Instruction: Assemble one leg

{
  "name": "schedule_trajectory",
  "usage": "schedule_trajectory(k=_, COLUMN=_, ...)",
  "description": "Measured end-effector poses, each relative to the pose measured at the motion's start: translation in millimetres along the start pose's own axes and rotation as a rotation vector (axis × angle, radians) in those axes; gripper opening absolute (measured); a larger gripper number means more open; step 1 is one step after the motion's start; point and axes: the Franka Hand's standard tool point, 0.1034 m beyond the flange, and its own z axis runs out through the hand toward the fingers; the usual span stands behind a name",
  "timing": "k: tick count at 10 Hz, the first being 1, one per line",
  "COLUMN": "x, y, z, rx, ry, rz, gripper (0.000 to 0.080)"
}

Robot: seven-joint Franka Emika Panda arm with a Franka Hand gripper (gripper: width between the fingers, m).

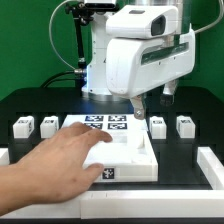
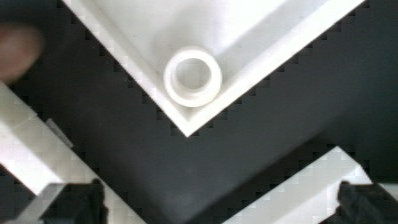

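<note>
- A white square tabletop (image 1: pixel 128 155) is seen lying flat on the black table (image 1: pixel 185 150), near the middle of the exterior view.
- A person's hand (image 1: pixel 58 160) reaches over the tabletop, covering the part toward the exterior view's left.
- A small tag (image 1: pixel 108 175) is shown on the tabletop's near side face.
- The marker board (image 1: pixel 105 122) is seen just behind the tabletop; whether the two touch cannot be told.
- Four short white legs are laid on the table, none of them held: two toward the exterior view's left (image 1: pixel 20 127) (image 1: pixel 47 124) and two toward its right (image 1: pixel 157 126) (image 1: pixel 185 126), each pair well apart from the other.
- The gripper (image 2: pixel 210 205) is held above the table close to one corner of the tabletop, apart from it.
- Its jaws are spread wide, and the black table and part of a white object are seen between the two dark fingertips (image 2: pixel 57 205).
- In the wrist view, that corner of the tabletop is seen with a round hole (image 2: pixel 192 75) set just inside it.
- A white rail (image 1: pixel 212 165) is seen along the table at the exterior view's right.
</note>
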Motion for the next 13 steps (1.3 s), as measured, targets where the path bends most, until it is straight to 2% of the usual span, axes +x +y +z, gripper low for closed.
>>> schedule_trajectory(k=11, x=-0.9, y=-0.6, z=2.0, rx=0.002, ry=-0.002, rz=-0.033, gripper=0.0650)
schedule_trajectory(k=12, x=-11.3, y=-9.0, z=6.4, rx=-0.008, ry=0.007, rz=-0.054, gripper=0.0650)
schedule_trajectory(k=13, x=-36.8, y=-28.9, z=14.1, rx=-0.002, ry=-0.004, rz=-0.092, gripper=0.0650)
